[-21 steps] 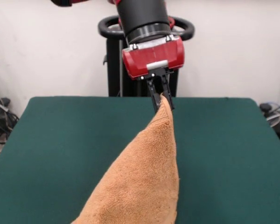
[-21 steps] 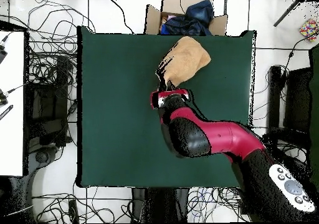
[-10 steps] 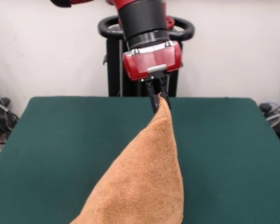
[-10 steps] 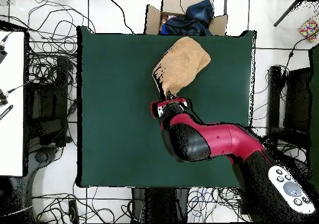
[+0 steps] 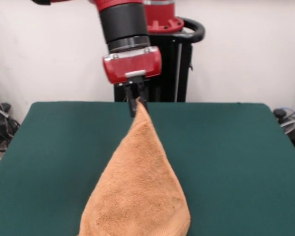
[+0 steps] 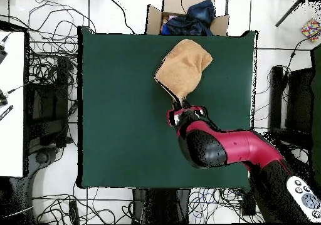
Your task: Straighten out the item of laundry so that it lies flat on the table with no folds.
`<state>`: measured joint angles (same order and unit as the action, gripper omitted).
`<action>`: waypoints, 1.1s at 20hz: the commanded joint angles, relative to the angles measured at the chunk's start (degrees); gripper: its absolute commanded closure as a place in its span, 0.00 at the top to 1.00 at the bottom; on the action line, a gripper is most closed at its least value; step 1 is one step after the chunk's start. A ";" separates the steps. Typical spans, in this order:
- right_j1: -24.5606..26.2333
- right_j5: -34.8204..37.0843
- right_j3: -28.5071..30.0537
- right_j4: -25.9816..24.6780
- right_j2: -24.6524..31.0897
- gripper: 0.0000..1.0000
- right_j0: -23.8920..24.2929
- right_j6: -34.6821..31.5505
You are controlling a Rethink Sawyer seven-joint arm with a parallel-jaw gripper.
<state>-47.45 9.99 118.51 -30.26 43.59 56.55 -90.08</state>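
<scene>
Shifted sideways: towel [image 5: 140,187] corner between jaws.

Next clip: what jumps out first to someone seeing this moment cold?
The orange-tan terry towel rises like a tent from the dark green felt table, its peak pinched in the black gripper of the red and black arm. From above, a cardboard box of dark clothes sits beyond the table's edge.

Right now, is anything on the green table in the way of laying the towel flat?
Nothing visible is. The gripper is shut on one corner of the towel, and the table around it is bare green cloth in both views.
</scene>
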 commanded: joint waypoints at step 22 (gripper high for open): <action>1.34 25.53 6.30 -10.57 7.68 0.00 8.66 18.88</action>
<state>-44.71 25.31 120.66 -38.21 46.32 64.27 -89.62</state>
